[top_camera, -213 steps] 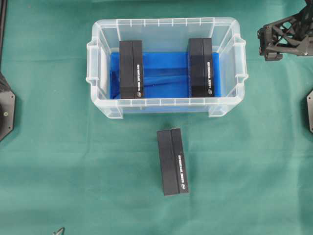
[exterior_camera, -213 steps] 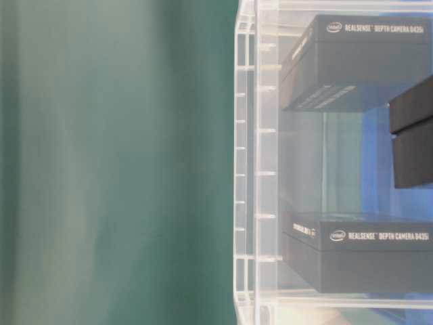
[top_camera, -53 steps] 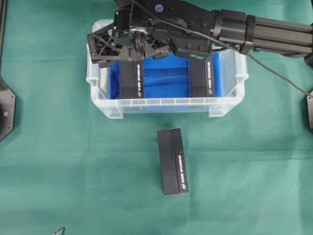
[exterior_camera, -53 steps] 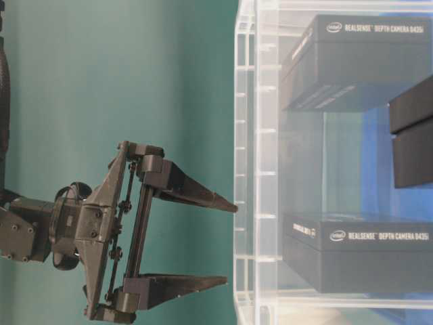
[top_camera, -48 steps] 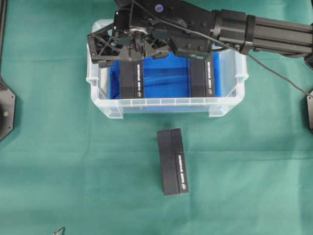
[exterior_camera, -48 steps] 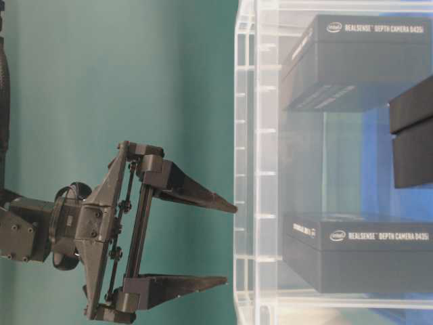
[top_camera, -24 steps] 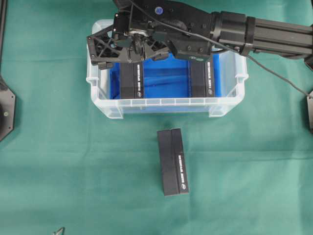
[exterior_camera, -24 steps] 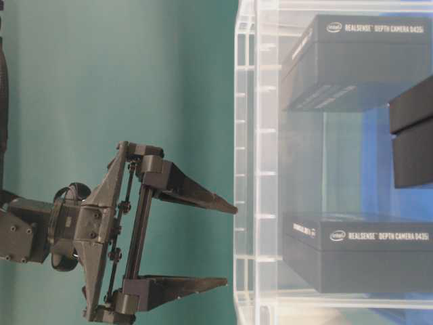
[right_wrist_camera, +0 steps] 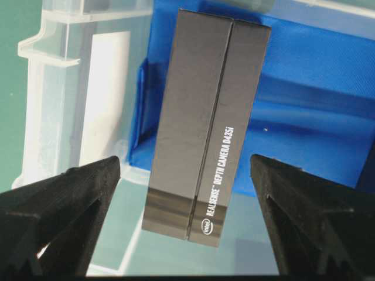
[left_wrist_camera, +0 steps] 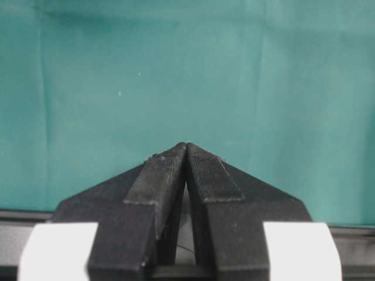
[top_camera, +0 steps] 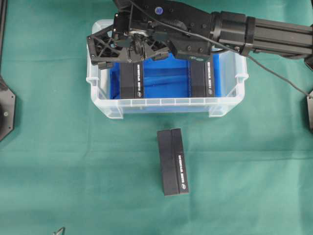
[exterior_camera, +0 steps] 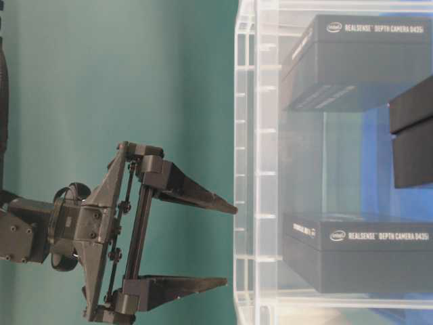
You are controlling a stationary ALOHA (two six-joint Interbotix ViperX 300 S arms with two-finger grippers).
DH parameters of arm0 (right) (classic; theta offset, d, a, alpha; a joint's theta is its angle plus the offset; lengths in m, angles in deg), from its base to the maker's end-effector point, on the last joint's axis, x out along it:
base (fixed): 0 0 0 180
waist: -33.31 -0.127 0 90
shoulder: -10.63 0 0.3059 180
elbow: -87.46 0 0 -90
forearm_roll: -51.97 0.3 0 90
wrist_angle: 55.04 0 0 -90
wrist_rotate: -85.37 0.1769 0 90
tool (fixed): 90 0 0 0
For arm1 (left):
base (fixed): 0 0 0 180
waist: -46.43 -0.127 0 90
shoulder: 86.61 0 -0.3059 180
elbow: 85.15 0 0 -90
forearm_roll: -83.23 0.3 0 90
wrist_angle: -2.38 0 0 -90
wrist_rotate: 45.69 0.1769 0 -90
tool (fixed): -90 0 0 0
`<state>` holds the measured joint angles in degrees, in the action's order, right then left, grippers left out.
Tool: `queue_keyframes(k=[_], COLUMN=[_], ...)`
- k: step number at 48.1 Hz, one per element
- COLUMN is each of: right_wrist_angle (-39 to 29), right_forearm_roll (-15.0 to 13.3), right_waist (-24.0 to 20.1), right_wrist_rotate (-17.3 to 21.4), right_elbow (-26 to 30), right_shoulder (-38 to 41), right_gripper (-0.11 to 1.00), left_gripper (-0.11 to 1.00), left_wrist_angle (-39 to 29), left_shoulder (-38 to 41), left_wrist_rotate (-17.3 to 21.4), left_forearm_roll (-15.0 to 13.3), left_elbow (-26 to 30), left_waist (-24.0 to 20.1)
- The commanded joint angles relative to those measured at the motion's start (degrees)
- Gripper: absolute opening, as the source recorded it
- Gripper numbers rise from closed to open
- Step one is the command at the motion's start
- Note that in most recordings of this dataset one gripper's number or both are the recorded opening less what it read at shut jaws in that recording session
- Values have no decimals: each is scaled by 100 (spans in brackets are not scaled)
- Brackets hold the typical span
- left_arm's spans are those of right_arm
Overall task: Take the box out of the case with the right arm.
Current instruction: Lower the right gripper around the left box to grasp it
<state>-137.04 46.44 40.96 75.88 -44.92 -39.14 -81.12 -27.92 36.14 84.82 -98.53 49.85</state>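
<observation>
The case point(top_camera: 166, 102) is a clear tub with a blue floor, at the back middle of the green cloth. Two black boxes lie in it, one at the left point(top_camera: 132, 81) and one at the right point(top_camera: 202, 78). My right gripper point(top_camera: 129, 53) hovers open over the left box. In the right wrist view that box point(right_wrist_camera: 205, 117) lies between the spread fingers of the right gripper point(right_wrist_camera: 184, 167), untouched. In the table-level view the right gripper point(exterior_camera: 231, 244) has its tips just outside the case's rim point(exterior_camera: 243, 169). My left gripper point(left_wrist_camera: 186, 146) is shut on nothing over bare cloth.
A third black box point(top_camera: 172, 161) lies on the cloth in front of the case. Black arm mounts sit at the left edge point(top_camera: 6, 110) and right edge point(top_camera: 309, 110). The right forearm point(top_camera: 264, 34) and its cable cross the case's back right corner.
The right arm has swung in from the back right corner to above the case's left box. Over the last second it has barely shifted. The boxes have not moved.
</observation>
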Motion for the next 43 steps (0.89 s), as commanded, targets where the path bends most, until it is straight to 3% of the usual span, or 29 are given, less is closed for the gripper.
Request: queue_keyframes(k=[1, 32, 43], right_wrist_angle=[18, 35, 325], right_forearm_roll=[-26, -18, -26], right_waist=[-18, -18, 0], right_wrist_rotate=[0, 0, 18], right_elbow=[114, 79, -299], right_shoulder=[-114, 9, 70], right_gripper=[95, 95, 95], left_gripper=[0, 0, 0], left_wrist_angle=[18, 18, 18], left_shoulder=[9, 18, 18], left_wrist_rotate=[-9, -9, -9], left_forearm_roll=[18, 18, 18], left_elbow=[88, 79, 88], left_waist=[18, 18, 18])
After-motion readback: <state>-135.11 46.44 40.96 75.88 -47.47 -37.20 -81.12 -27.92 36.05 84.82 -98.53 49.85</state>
